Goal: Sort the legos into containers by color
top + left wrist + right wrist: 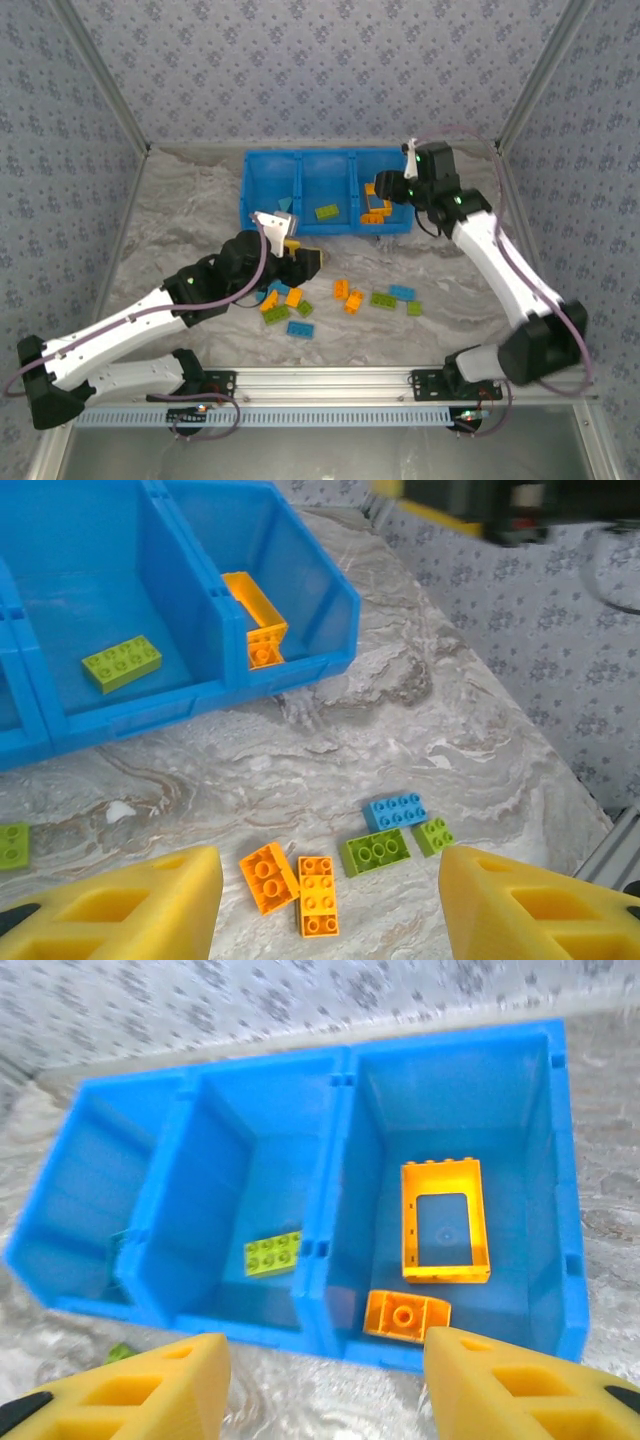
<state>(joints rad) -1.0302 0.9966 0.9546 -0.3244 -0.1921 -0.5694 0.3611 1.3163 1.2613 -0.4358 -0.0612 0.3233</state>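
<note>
- Right gripper (pixel 326 1385) hangs spread and empty over the right compartment of the bin (pixel 345 1052), orange frame (pixel 447 1270) inside.
- We centre the left gripper (pixel 330 895), spread and empty, on one orange brick (pixel 268 877), lower centre.

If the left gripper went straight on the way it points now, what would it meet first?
Most likely the two small orange studded plastic bricks lying on the marbled table just ahead of the open left gripper. Depth is unclear, so it might touch bare tabletop first.

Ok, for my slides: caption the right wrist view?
Open right gripper over blue bin: orange frame, orange brick in right compartment, lime brick in middle.
</note>
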